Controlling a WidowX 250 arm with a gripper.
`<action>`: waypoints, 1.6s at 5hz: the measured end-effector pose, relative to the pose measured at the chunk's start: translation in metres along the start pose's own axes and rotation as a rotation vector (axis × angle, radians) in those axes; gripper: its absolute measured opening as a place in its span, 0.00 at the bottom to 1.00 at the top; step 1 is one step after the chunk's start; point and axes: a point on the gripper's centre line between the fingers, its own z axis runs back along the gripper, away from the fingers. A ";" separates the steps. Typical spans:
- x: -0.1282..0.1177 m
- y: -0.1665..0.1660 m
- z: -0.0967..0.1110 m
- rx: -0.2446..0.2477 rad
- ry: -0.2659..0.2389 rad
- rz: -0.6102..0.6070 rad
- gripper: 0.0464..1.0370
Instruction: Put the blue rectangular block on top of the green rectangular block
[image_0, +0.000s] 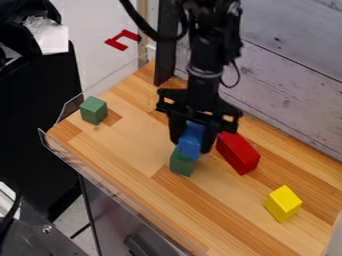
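Dark metal with a small round bolt lies beyond the table's edge, well to the left of the green rectangular block and closer to the viewer. A small green cube sits on the table, left of the green rectangular block and farther back.

Next to the right comes what the coming move turns on. The blue rectangular block is over the green rectangular block, between the fingers of the tool, which looks closed on it. Its long axis runs roughly up and down, with a slight lean in the view, and its lower end overlaps the green rectangular block's top. Whether the two touch cannot be told from this angle. The lining up looks nearly done; what seems left is a small settling down and a gentle release, since an off-centre letting go could tip the upper one.

The blue rectangular block is a strong, plain blue, flat-sided and straight-edged, its upper part shaded by the tool.

A long red block lies to the right of the green rectangular block, just beside the tool; farther right and nearer the viewer is a yellow block.
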 end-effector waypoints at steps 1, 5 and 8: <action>0.000 0.000 0.000 -0.007 0.002 -0.002 0.53; -0.001 0.024 -0.003 -0.028 0.015 0.044 0.53; 0.000 0.022 -0.005 -0.028 0.022 0.037 0.53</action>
